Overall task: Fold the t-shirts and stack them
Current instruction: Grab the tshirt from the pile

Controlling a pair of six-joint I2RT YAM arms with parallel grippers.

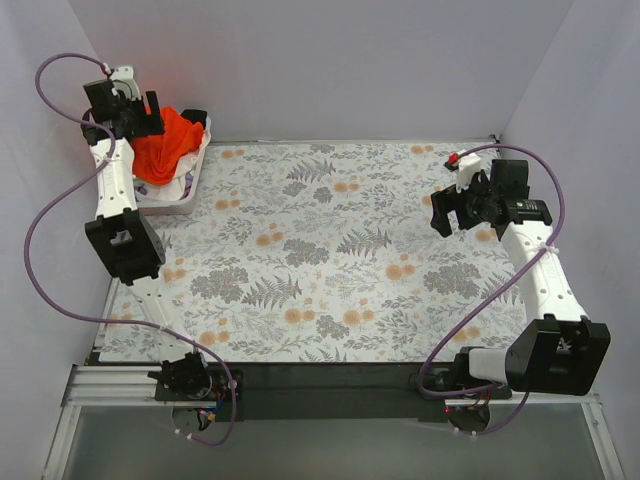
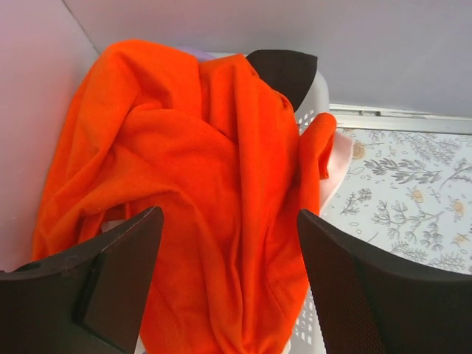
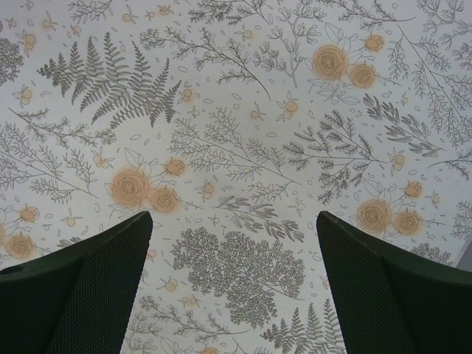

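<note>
Orange-red t-shirt (image 2: 206, 192) lies crumpled in the white basket (image 2: 316, 99), one fold draped over the rim and pale cloth (image 2: 333, 166) showing under it. The basket sits at the far-left corner of the floral cloth (image 1: 330, 250). Left gripper (image 2: 228, 221) hangs over the shirt in the basket, fingers spread, pinching nothing; right gripper (image 3: 232, 221) is well apart from the basket, over bare floral cloth, fingers spread, nothing between them.
</note>
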